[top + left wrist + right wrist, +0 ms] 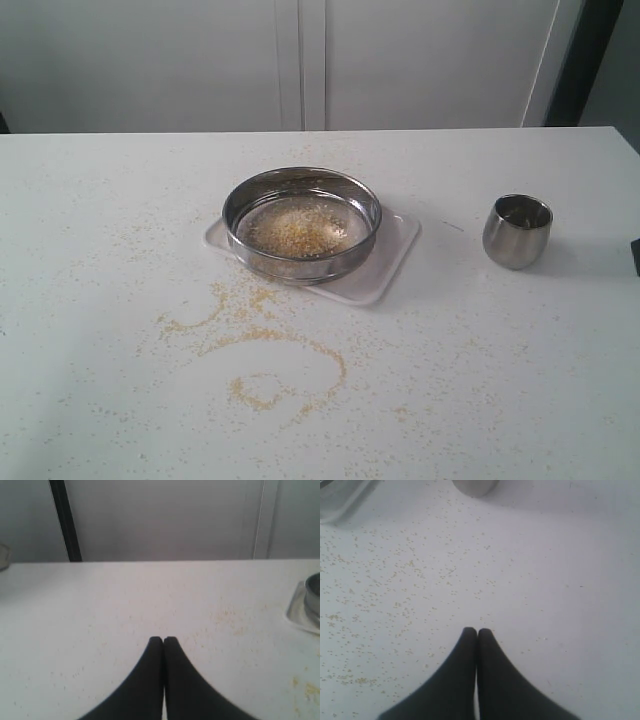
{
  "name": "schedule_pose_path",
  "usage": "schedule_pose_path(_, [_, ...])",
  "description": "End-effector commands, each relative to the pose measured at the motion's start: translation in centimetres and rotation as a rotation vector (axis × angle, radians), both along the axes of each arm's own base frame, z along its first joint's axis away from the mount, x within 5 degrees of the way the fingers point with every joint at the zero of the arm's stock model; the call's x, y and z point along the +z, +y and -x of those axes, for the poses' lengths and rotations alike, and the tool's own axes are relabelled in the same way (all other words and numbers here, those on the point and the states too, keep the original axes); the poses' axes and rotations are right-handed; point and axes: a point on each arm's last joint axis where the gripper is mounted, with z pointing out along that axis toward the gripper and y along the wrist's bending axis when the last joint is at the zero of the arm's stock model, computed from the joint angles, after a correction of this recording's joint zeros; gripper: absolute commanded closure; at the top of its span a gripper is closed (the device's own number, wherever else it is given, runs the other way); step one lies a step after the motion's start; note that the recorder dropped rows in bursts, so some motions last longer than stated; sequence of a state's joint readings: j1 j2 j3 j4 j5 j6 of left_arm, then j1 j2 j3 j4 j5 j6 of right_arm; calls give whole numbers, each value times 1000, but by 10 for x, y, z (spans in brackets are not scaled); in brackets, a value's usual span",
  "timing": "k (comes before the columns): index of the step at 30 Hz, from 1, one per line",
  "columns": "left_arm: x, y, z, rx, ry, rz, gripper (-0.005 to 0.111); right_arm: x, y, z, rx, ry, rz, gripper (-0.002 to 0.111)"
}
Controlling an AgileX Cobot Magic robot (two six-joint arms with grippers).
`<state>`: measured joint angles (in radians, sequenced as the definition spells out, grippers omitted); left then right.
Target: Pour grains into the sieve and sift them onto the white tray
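The grains (298,230) lie in a small heap inside the sieve (300,268), which stands on the white tray (388,262) at the middle of the table (90,220). Many more are scattered in curved trails on the table. A steel cup (517,232) stands upright, apart from the tray. My left gripper (163,641) and right gripper (477,631) are both fully closed and hold nothing.

White table (100,200), small rounded steel cup (517,231) standing upright on it, right of centre in the exterior view, pale panelled wall (150,60) behind, dark vertical strip (585,60) at far right
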<state>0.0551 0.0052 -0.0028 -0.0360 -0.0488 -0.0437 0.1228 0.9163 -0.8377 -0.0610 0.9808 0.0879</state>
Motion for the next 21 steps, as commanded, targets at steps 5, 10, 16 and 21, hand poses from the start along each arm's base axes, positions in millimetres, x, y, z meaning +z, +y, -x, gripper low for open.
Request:
schedule_pose_path(5, [7,1,0,11,-87,-26,107,0,-1,1,2,-8,9,108])
schedule_pose_path(10, [4,1,0,9,-56,12,107,0,-1,1,2,-8,9,108])
schedule_pose_path(16, [21,0,-9,1,68,21,107,0,-1,1,2,-8,9,108])
schedule_pose_path(21, [44,0,-22,-8,168,14,107,0,-1,1,2,-8,9,108])
